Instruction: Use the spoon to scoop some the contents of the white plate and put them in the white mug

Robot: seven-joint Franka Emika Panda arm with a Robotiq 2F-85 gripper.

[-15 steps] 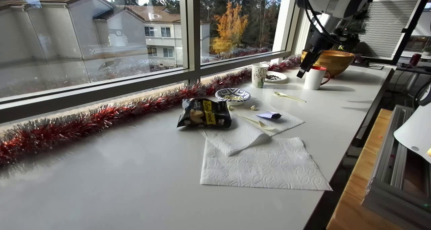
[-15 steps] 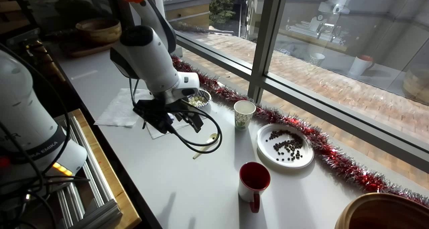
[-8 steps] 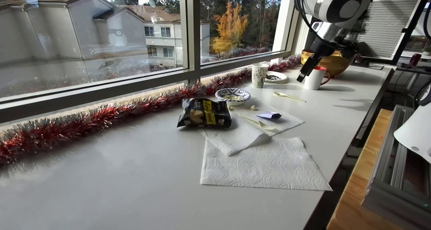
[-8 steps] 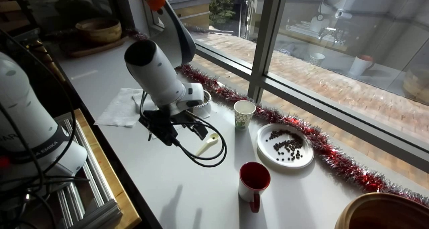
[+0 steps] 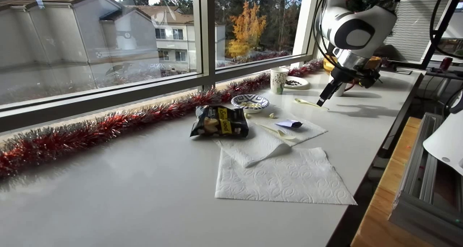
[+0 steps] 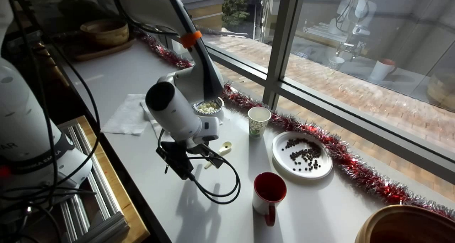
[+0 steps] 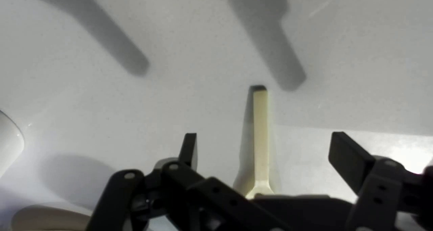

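Note:
A pale yellow spoon (image 5: 303,101) lies on the table, also in an exterior view (image 6: 225,148). My gripper (image 5: 321,103) is low over its handle, also in an exterior view (image 6: 215,162). In the wrist view the open jaws (image 7: 264,141) stand on either side of the spoon handle (image 7: 260,133), apart from it; the spoon's bowl is hidden. The white mug (image 6: 260,201), red inside, stands upright, partly behind the gripper in an exterior view (image 5: 340,90). The white plate (image 6: 278,163) holds dark bits (image 6: 306,153); both exterior views show the plate (image 5: 303,86).
A patterned paper cup (image 6: 258,125) stands between spoon and plate. A wooden bowl (image 6: 401,218) is beyond the mug. A patterned dish (image 5: 249,103) of popcorn, a black snack bag (image 5: 220,122), paper towels (image 5: 282,178) and another spoon (image 5: 278,132) lie nearby. Red tinsel (image 5: 119,122) runs along the window.
My gripper has come down toward the table and over the spoon handle, from higher up beside the mug in an exterior view. The spoon, mug and plate have not moved.

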